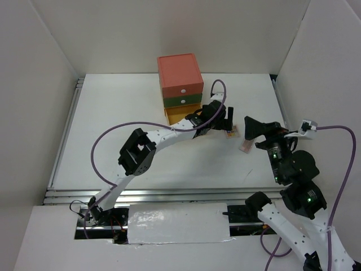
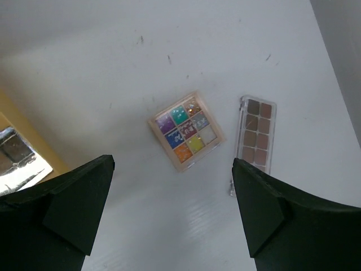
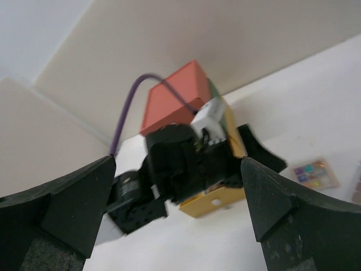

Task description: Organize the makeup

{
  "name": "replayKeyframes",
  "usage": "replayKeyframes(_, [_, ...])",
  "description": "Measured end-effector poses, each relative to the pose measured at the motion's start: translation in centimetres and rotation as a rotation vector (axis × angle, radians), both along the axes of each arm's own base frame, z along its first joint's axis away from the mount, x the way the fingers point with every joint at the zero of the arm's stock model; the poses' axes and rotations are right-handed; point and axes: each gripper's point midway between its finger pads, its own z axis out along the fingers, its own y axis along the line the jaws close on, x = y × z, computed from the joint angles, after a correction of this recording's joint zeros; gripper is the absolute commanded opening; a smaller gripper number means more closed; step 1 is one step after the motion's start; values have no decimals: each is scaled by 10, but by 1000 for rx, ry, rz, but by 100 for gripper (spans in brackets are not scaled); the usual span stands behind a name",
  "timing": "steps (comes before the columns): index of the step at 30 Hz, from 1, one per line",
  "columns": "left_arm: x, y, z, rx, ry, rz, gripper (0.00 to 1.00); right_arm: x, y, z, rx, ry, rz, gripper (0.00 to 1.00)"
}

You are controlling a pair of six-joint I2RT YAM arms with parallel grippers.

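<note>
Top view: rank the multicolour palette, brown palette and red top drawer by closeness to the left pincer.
1. Multicolour palette: on the table just ahead of the open left pincer.
2. Brown palette: a little farther, to the right.
3. Red top drawer: farthest, back left, topping the stack.

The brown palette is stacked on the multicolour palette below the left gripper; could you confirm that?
Not quite: the brown palette lies beside the multicolour palette, apart from it, below the left gripper, as the left wrist view shows.
</note>
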Motion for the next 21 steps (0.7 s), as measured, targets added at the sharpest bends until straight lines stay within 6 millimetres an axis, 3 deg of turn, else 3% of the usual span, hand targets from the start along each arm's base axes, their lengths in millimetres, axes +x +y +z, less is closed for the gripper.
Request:
replayKeyframes(3, [-16, 24, -20, 30, 43, 26, 99, 20, -10, -19, -15, 77, -112, 100])
replayKeyframes(5, [-32, 48, -20, 61, 62, 44, 99, 34, -14, -35, -30, 129, -177, 100])
replayKeyframes(8, [-50, 84, 21, 66, 29, 93, 99, 61, -17, -63, -79, 229, -270, 100])
replayKeyframes(13, [-72, 154, 141, -72, -109, 220, 99, 111, -35, -110, -169, 405, -383, 100])
replayKeyframes(15, [-85, 185, 173, -118, -154, 253, 99, 125, -41, -127, -205, 456, -394, 100])
replayKeyframes(18, [-103, 226, 196, -140, -193, 297, 99, 150, -48, -147, -264, 558, -374, 100])
replayKeyframes(21, [-125, 258, 188, -108, -184, 315, 99, 196, -54, -159, -284, 636, -327, 100])
